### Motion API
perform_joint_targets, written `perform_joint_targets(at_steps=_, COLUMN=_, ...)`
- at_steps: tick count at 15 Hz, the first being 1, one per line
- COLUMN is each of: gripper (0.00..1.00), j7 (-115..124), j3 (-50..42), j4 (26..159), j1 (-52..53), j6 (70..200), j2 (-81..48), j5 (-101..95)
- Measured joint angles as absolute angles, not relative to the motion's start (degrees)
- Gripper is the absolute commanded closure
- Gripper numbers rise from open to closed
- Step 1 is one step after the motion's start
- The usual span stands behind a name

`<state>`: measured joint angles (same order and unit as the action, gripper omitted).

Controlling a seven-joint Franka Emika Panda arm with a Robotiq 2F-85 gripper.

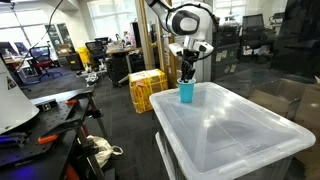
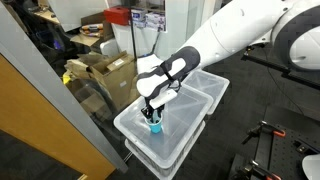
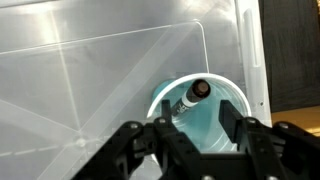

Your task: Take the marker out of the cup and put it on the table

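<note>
The light-blue cup point(image 1: 186, 93) stands upright on the translucent white table point(image 1: 235, 130) near its far corner; it also shows in an exterior view point(image 2: 155, 126) and in the wrist view point(image 3: 215, 120). The dark marker point(image 3: 188, 98) leans inside the cup against the rim. My gripper point(image 3: 197, 122) hangs straight above the cup, fingers open, one on each side of the cup's mouth, with the marker near one finger. In both exterior views the gripper point(image 1: 187, 72) point(image 2: 152, 112) sits just over the cup's rim.
A yellow crate point(image 1: 146, 88) stands on the floor behind the table. A dark cluttered workbench point(image 1: 40, 110) is off to one side. Cardboard boxes point(image 2: 105, 75) sit behind a glass partition. The table's raised rim point(image 3: 248, 60) runs close to the cup.
</note>
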<state>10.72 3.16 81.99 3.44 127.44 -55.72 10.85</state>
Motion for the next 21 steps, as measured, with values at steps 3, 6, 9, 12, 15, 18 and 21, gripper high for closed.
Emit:
perform_joint_targets(at_steps=3, gripper=0.45, j7=10.7, j3=3.2, j4=81.5, j1=3.4, j6=126.5, j2=-56.0, j5=10.9)
perform_joint_targets(at_steps=6, gripper=0.49, j7=10.7, j3=3.3, j4=80.8, j1=3.4, j6=125.7, j2=-56.5, j5=10.9)
perform_joint_targets(at_steps=9, gripper=0.72, j7=10.7, j3=3.3, j4=80.1, j1=3.4, j6=124.8, j2=-57.0, j5=10.9)
perform_joint_targets(at_steps=12, gripper=0.86, j7=10.7, j3=3.3, j4=79.6, j1=3.4, j6=124.4, j2=-57.2, j5=10.9)
perform_joint_targets(at_steps=15, gripper=0.85, j7=10.7, j3=3.3, j4=79.0, j1=3.4, j6=124.1, j2=-57.6, j5=10.9)
perform_joint_targets(at_steps=18, gripper=0.91, j7=10.7, j3=3.3, j4=78.6, j1=3.4, j6=123.9, j2=-57.8, j5=11.0)
perform_joint_targets(at_steps=21, gripper=0.92, j7=10.7, j3=3.3, j4=78.5, j1=3.4, j6=123.8, j2=-57.8, j5=11.0)
